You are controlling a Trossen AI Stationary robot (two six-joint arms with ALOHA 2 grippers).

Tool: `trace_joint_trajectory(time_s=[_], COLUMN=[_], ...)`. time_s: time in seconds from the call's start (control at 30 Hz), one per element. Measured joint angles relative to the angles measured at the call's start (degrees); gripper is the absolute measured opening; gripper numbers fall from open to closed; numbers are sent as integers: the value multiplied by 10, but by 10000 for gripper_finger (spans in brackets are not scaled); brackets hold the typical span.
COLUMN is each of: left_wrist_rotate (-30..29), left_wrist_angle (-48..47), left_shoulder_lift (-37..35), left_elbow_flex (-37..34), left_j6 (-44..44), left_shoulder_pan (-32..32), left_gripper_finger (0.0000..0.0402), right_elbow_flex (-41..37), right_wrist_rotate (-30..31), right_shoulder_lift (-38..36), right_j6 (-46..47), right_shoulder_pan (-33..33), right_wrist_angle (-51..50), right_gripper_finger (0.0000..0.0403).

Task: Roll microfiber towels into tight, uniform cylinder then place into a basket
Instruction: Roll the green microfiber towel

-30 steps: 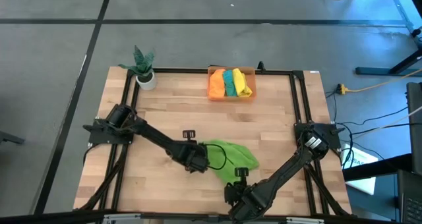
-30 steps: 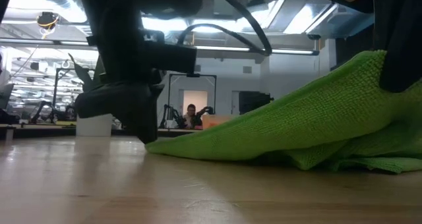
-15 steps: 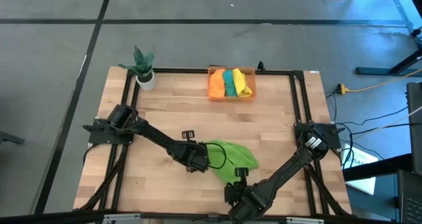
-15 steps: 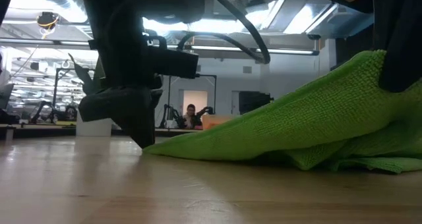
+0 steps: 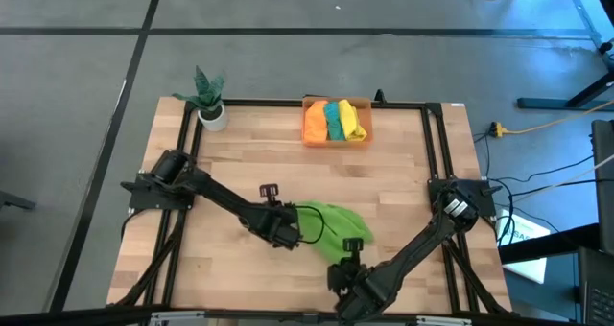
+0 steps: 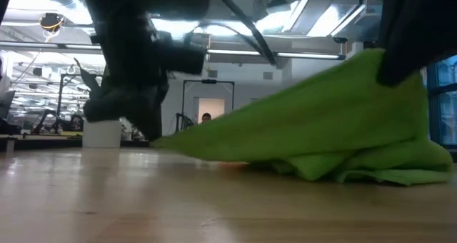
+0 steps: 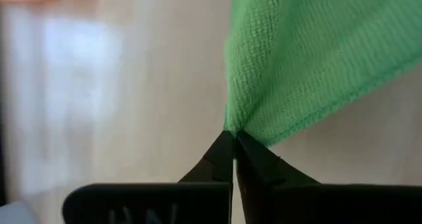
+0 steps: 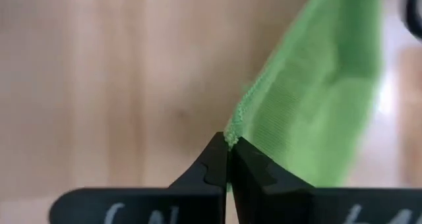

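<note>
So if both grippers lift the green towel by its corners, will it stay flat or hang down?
The green towel will probably sag: it already drapes in soft folds between the left gripper and the right gripper. It seems light, held by pinched edges alone. Its woven texture likely resists slipping.

Towels: 4 total. 3 rolled in the basket (image 5: 337,140), i.e. 1 orange (image 5: 315,122), 1 teal (image 5: 335,120), 1 yellow (image 5: 353,121); plus 1 green towel (image 5: 334,225) out on the table (image 5: 230,163). 1 basket. 1 potted plant (image 5: 210,98). 2 robot arms w/ 2 grippers: left (image 5: 291,232), right (image 5: 342,270).
</note>
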Motion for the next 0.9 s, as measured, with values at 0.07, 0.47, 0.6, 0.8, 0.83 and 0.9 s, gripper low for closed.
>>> trace_joint_trajectory(time_s=[0.07, 0.47, 0.6, 0.8, 0.83, 0.9], left_wrist_rotate=[-22, -130, -166, -197, -204, -222], left_wrist_angle=[-23, -98, -102, -102, -102, -103], left_shoulder_lift=[-22, -255, -341, -454, -469, -492], left_elbow_flex=[0, 0, 0, 0, 2, 11], left_j6=[-10, -50, -26, 20, 28, 50], left_shoulder_pan=[-7, -47, -59, -60, -60, -59], left_gripper_finger=[1, 0, 0, 0, 0, 0], right_elbow_flex=[18, 228, 289, 302, 301, 304], right_wrist_rotate=[15, 190, 243, 298, 300, 302], right_shoulder_lift=[0, -4, -10, -51, -59, -74], right_j6=[16, 17, -46, -103, -102, -120], right_shoulder_pan=[0, -10, -33, -86, -99, -121], right_wrist_angle=[-51, -248, -249, -249, -249, -247], right_gripper_finger=[10, 10, 10, 10, 10, 10])
